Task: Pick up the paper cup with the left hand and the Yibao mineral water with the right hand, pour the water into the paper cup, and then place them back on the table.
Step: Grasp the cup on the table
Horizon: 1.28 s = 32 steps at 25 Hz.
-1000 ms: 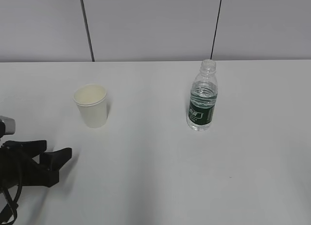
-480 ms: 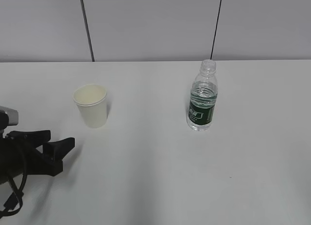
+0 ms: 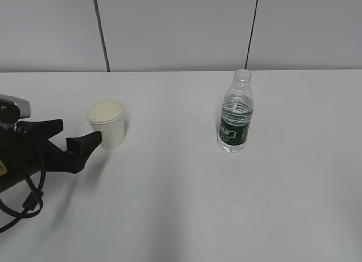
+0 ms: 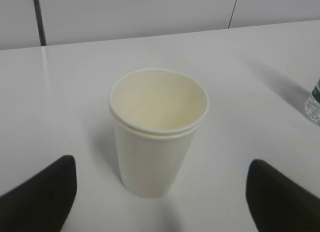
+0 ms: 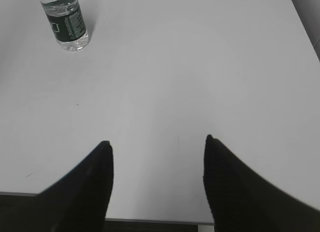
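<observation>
Could tip light cup (image 4: pixel 157 132) w/ wide-open left claw (image 4: pixel 160 192) if pushed in crooked; right claw (image 5: pixel 157 144) open, empty.

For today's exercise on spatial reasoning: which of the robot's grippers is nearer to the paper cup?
Left. The left gripper stands open just short of the paper cup, a finger on each side. The right gripper hangs open over bare table, far off, to the right of the bottle.

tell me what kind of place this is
Probably a robot lab or test bench, not a kitchen: a bare white table against plain grey wall panels, holding only a paper cup and an uncapped water bottle, with a black arm's gripper reaching in.
</observation>
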Each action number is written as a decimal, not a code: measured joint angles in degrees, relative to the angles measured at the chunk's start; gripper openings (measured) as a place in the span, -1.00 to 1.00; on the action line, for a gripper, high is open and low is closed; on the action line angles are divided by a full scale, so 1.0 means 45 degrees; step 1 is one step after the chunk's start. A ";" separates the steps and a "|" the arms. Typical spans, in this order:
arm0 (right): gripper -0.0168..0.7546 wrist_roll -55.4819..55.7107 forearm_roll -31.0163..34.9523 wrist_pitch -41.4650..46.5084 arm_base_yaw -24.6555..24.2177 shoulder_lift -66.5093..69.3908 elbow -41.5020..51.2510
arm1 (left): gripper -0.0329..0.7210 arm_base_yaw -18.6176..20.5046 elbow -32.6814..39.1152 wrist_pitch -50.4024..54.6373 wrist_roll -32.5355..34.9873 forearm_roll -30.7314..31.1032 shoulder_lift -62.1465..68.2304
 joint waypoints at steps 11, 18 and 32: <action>0.15 0.0000 0.0000 0.0000 0.0000 0.0000 0.0000 | 0.79 -0.0634 -0.1464 -0.0009 0.0000 -0.0950 0.1731; 0.15 0.0000 0.0000 0.0000 0.0000 0.0000 0.0000 | 0.78 -0.0860 -0.2640 0.0020 0.0000 -0.0985 0.2734; 0.15 0.0000 0.0000 0.0000 0.0000 0.0000 0.0000 | 0.70 -0.0914 -0.3664 0.0025 0.0000 -0.1252 0.3684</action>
